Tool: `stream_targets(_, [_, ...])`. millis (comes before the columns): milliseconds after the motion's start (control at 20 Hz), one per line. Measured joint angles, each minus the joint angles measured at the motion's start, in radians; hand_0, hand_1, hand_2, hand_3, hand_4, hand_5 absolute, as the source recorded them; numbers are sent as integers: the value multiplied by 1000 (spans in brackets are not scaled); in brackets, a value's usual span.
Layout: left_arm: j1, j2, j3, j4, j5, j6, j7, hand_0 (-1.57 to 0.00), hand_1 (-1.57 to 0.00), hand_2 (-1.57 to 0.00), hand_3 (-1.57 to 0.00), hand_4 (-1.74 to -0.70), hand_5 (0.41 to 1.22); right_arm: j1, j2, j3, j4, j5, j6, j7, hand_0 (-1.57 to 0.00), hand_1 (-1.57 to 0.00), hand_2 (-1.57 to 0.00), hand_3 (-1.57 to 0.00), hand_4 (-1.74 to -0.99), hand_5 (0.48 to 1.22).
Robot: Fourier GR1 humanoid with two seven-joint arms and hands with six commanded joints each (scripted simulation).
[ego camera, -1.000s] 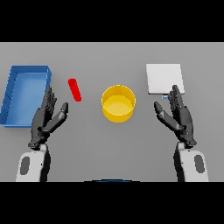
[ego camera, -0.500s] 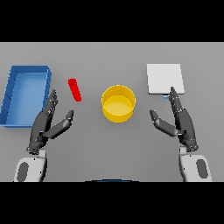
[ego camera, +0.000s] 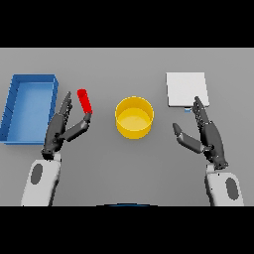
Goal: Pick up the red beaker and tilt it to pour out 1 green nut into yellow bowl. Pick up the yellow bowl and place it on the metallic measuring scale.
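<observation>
While the blue tray (ego camera: 27, 106) sat far left, the left hand (ego camera: 63, 126), fingers spread, flanked the red beaker (ego camera: 85, 100): the grasp was pending. Yellow bowl (ego camera: 134, 117) centre, scale (ego camera: 186, 89) rightward; right hand (ego camera: 206, 134) idle, spread.

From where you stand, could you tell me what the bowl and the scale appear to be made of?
Yellow bowl: probably plastic, with uniform matte colour and no glints. Measuring scale: a pale grey, flat plate, perhaps brushed metal, though its even, dull surface leaves that open.
</observation>
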Motion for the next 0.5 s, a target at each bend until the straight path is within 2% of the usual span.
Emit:
stream_targets(350, [-190,0,67,235,11,20,-83,1,1,1,1,-1225,635,5,7,3,-18,8,-12,7,1,1,1,1,-1301,631])
stream_targets(400, [-214,-3,64,265,-4,32,-82,1,1,1,1,-1222,633,-7,-3,-5,-12,7,-13,25,1,1,1,1,-1300,631])
stream_targets(500, [-259,-3,71,332,-23,51,-82,1,1,1,1,-1225,639,-3,-1,2,-17,23,-22,26,1,1,1,1,-1303,637])
